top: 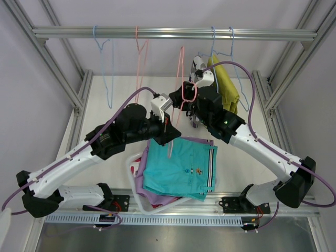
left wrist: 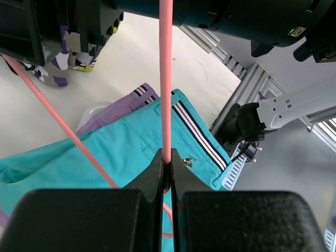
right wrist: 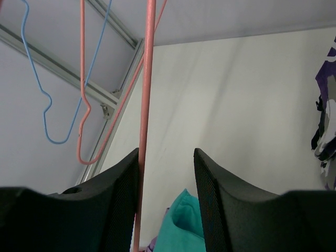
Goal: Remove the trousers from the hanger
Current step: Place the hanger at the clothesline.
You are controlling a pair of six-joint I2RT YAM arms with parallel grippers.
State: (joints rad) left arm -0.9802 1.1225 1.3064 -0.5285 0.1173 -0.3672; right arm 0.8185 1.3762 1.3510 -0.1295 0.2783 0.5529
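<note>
Gripping a pink hanger, the left hand has its fingers pressed tight on the thin rod, directly above the pile of shorts. The right hand stands half spread. The same pink rod passes between its fingers, close against the one on the left of the wrist view, and is not clamped.

The teal shorts lie flat at lower centre of the overhead view, striped side band to the right. They rest on the lilac shorts, both in a white tub at the near edge of the table.

The mustard shorts hang from a blue hanger on the rail, upper right of that view. The camouflage shorts show only in part, at the upper left of the left wrist view, mostly hidden by the right arm. What holds them I cannot tell.
</note>
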